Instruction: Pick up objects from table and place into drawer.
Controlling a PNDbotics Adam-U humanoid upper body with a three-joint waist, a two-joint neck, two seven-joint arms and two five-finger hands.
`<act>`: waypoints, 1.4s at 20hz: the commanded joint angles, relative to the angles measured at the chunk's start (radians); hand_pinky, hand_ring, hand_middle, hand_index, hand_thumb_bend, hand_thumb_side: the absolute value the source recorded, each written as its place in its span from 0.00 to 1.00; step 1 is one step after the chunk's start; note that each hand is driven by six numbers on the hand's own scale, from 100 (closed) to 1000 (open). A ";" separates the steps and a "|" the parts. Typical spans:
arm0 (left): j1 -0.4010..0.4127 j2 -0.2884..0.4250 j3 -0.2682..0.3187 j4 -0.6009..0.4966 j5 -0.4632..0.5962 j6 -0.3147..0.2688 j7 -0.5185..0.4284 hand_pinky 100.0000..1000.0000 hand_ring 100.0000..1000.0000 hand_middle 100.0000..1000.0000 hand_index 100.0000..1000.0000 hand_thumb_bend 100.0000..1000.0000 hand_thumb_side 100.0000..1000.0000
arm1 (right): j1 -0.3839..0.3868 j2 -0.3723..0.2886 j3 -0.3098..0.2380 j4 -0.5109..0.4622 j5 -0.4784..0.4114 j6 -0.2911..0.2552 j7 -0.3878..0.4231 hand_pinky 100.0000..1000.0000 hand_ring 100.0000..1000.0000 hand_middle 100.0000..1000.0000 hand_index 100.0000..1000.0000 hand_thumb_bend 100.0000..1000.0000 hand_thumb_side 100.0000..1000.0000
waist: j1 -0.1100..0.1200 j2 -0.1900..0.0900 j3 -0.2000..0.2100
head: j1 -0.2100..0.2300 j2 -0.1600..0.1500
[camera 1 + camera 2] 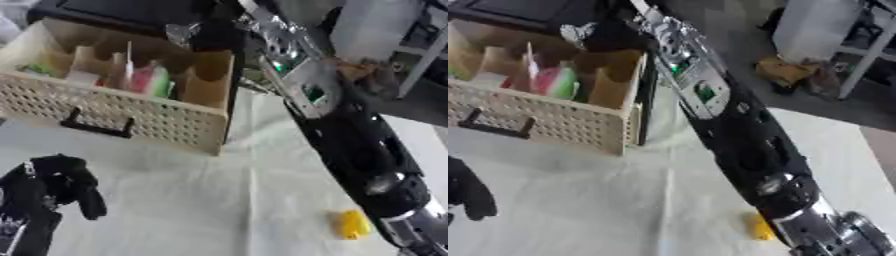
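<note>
The beige perforated drawer [131, 112] with a black handle [96, 127] stands pulled out at the upper left. Its dividers hold a pink and green thing [150, 80] and some white items. My right arm [350, 145] reaches from the lower right up over the drawer's far right corner. My right hand [614, 31] is dark against a dark background there, with a small silvery crinkled thing [579, 33] at its tip. A small yellow object [352, 224] lies on the white cloth beside the right forearm. My left hand [59, 182] hovers at the lower left, fingers relaxed and drooping, holding nothing.
A white cloth [219, 200] covers the table. A dark cabinet body [131, 12] sits behind the drawer. Beyond the table's right edge are the floor, a brown crumpled thing [785, 70] and a white shelf frame [859, 55].
</note>
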 commanded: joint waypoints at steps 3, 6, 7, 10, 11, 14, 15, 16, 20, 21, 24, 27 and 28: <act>0.001 0.011 0.013 -0.014 -0.002 -0.013 0.014 0.36 0.33 0.47 0.69 0.00 0.61 | 0.015 -0.101 -0.032 -0.121 -0.092 0.038 -0.035 0.42 0.52 0.21 0.68 0.41 0.38 | 0.021 -0.035 -0.012 | 0.042 0.015; 0.004 0.015 0.017 -0.014 -0.002 -0.021 0.020 0.36 0.33 0.47 0.69 0.00 0.62 | 0.045 -0.140 -0.045 -0.178 -0.139 0.066 -0.052 0.42 0.53 0.23 0.69 0.41 0.42 | 0.029 -0.039 -0.021 | 0.055 0.021; 0.006 0.016 0.018 -0.014 -0.002 -0.024 0.022 0.36 0.33 0.47 0.69 0.00 0.62 | 0.057 -0.154 -0.050 -0.198 -0.154 0.075 -0.058 0.42 0.53 0.23 0.69 0.41 0.42 | 0.032 -0.041 -0.024 | 0.058 0.024; 0.012 0.021 0.022 -0.014 -0.003 -0.034 0.026 0.36 0.33 0.47 0.69 0.00 0.61 | 0.098 -0.191 -0.070 -0.272 -0.203 0.104 -0.085 0.42 0.53 0.25 0.69 0.40 0.44 | 0.042 -0.045 -0.036 | 0.069 0.033; 0.015 0.023 0.023 -0.014 -0.002 -0.039 0.027 0.36 0.32 0.47 0.69 0.00 0.61 | 0.113 -0.203 -0.078 -0.301 -0.221 0.117 -0.096 0.42 0.53 0.25 0.69 0.34 0.58 | 0.046 -0.047 -0.040 | 0.073 0.037; 0.020 0.032 0.027 -0.014 -0.003 -0.056 0.031 0.36 0.32 0.47 0.69 0.00 0.61 | 0.158 -0.234 -0.101 -0.388 -0.281 0.151 -0.125 0.43 0.53 0.26 0.69 0.40 0.47 | 0.058 -0.051 -0.055 | 0.084 0.050; 0.021 0.036 0.029 -0.014 -0.004 -0.063 0.034 0.36 0.32 0.47 0.69 0.00 0.61 | 0.175 -0.245 -0.111 -0.416 -0.292 0.163 -0.137 0.43 0.53 0.27 0.69 0.40 0.47 | 0.063 -0.053 -0.062 | 0.088 0.055; 0.022 0.040 0.031 -0.014 -0.005 -0.070 0.036 0.36 0.32 0.47 0.69 0.00 0.61 | 0.191 -0.253 -0.121 -0.445 -0.309 0.174 -0.149 0.43 0.53 0.27 0.69 0.40 0.47 | 0.067 -0.054 -0.068 | 0.091 0.059; 0.027 0.061 0.036 -0.014 -0.006 -0.098 0.045 0.35 0.32 0.47 0.70 0.00 0.61 | 0.265 -0.289 -0.164 -0.554 -0.372 0.210 -0.207 0.44 0.54 0.29 0.69 0.40 0.49 | 0.083 -0.061 -0.096 | 0.106 0.074; 0.028 0.065 0.038 -0.014 -0.006 -0.104 0.048 0.35 0.31 0.47 0.70 0.00 0.61 | 0.284 -0.296 -0.176 -0.577 -0.384 0.220 -0.224 0.44 0.54 0.30 0.69 0.40 0.49 | 0.087 -0.063 -0.103 | 0.110 0.076; 0.031 0.078 0.041 -0.014 -0.006 -0.121 0.055 0.34 0.31 0.47 0.70 0.00 0.61 | 0.343 -0.315 -0.204 -0.648 -0.417 0.238 -0.268 0.44 0.54 0.30 0.69 0.38 0.50 | 0.097 -0.066 -0.122 | 0.121 0.082; 0.032 0.093 0.044 -0.014 -0.010 -0.136 0.060 0.34 0.31 0.46 0.70 0.00 0.60 | 0.402 -0.336 -0.223 -0.690 -0.436 0.232 -0.300 0.45 0.54 0.31 0.69 0.35 0.51 | 0.105 -0.069 -0.139 | 0.137 0.088; 0.032 0.099 0.046 -0.014 -0.012 -0.142 0.062 0.33 0.30 0.46 0.70 0.00 0.59 | 0.420 -0.342 -0.229 -0.693 -0.439 0.221 -0.310 0.45 0.54 0.31 0.69 0.34 0.51 | 0.107 -0.069 -0.143 | 0.143 0.089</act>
